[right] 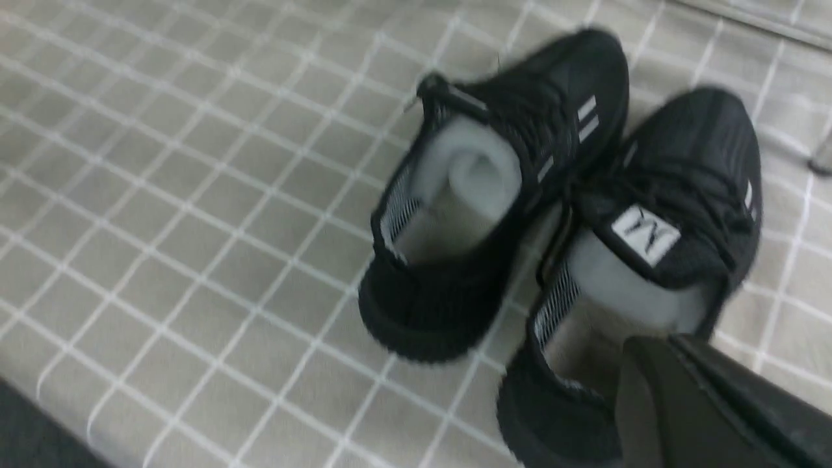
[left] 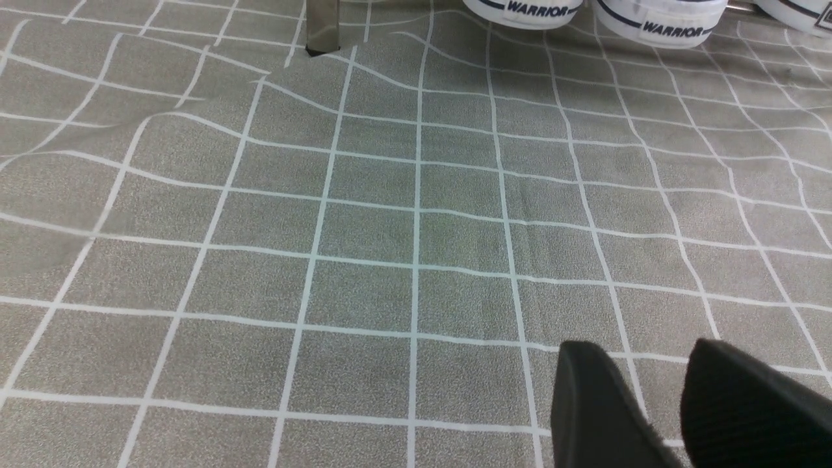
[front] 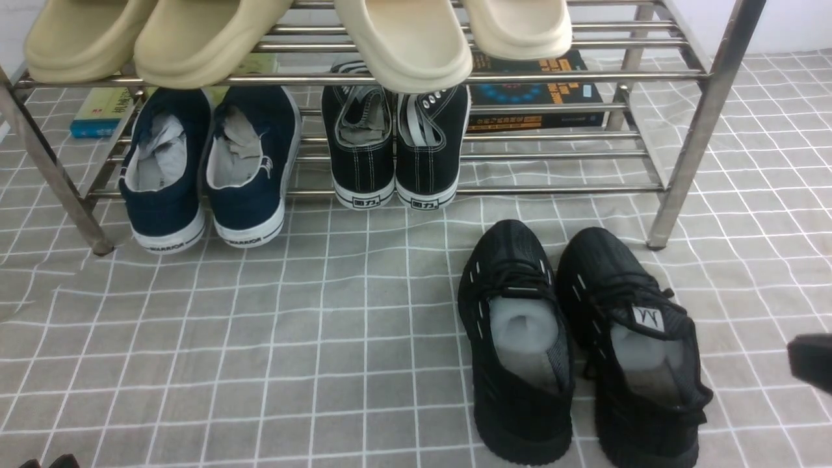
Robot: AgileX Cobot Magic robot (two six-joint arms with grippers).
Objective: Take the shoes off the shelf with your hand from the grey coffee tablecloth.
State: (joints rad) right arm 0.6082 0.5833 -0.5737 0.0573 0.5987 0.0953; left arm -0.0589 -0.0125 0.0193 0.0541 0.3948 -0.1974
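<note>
— So, what is spreading under both sets of jaws?
— The grey coffee tablecloth (front: 260, 338), with the shelf (front: 689, 143) standing beyond them.
— And the shoes (front: 520, 273)?
— They are sitting on the cloth, off the shelf, near the right gripper (front: 809, 361), whose jaws are pressing together on nothing. The left gripper (left: 647, 351) is holding its jaws apart, empty, well away from the pair.

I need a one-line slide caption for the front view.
Black knit sneakers on the grey grid tablecloth, in front of the steel shelf with beige slippers on top.
</note>
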